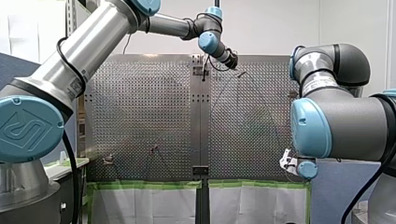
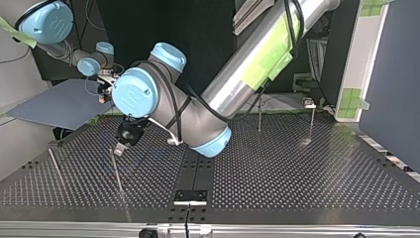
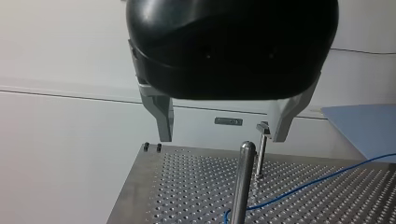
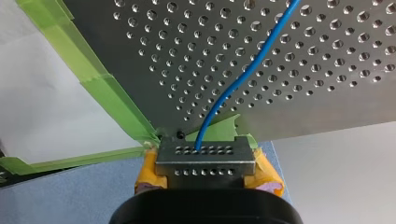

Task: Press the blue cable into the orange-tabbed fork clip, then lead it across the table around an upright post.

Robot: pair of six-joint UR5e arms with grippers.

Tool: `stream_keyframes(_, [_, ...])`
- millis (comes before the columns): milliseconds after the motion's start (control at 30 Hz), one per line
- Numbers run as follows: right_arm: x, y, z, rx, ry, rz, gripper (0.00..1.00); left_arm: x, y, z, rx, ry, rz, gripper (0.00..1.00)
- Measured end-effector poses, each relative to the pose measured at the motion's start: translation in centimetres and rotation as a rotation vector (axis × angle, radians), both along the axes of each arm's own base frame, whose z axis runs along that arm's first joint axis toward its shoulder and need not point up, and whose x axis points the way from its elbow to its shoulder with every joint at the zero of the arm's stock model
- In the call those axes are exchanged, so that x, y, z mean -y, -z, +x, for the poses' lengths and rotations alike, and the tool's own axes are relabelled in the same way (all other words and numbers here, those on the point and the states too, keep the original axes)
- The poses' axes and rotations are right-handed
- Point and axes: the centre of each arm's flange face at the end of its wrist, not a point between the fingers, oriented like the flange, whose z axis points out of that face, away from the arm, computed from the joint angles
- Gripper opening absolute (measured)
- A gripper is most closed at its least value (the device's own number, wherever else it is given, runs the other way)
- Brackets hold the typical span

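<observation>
The robot's right gripper [image 4: 205, 156] waits off the taped corner of the perforated table [image 4: 327, 102]. Its yellow pads [image 4: 267, 171] are pinched on the end of the blue cable [image 4: 232, 86], seemingly to anchor it while the slack trails across the plate. The left gripper [image 3: 223, 128], metal fingers [image 3: 163, 116] spread wide and empty, straddles an upright post [image 3: 243, 182] with the cable passing just beside it, likely lining up the wrap. I can't make out an orange-tabbed clip.

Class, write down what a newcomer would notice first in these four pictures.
The blue cable snakes over the perforated table into my right gripper, which is shut on it at the table's green-taped corner. My left gripper hangs open just above an upright post.
</observation>
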Motion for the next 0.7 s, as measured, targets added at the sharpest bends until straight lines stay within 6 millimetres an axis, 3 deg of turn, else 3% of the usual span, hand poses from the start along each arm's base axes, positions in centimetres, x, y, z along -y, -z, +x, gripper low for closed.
stream_keyframes(700, [-0.02, 0.0, 0.11, 0.004, -0.009, 0.0, 0.0, -0.46, 0.11, 0.13, -0.044, -0.047, -0.041, 1.0])
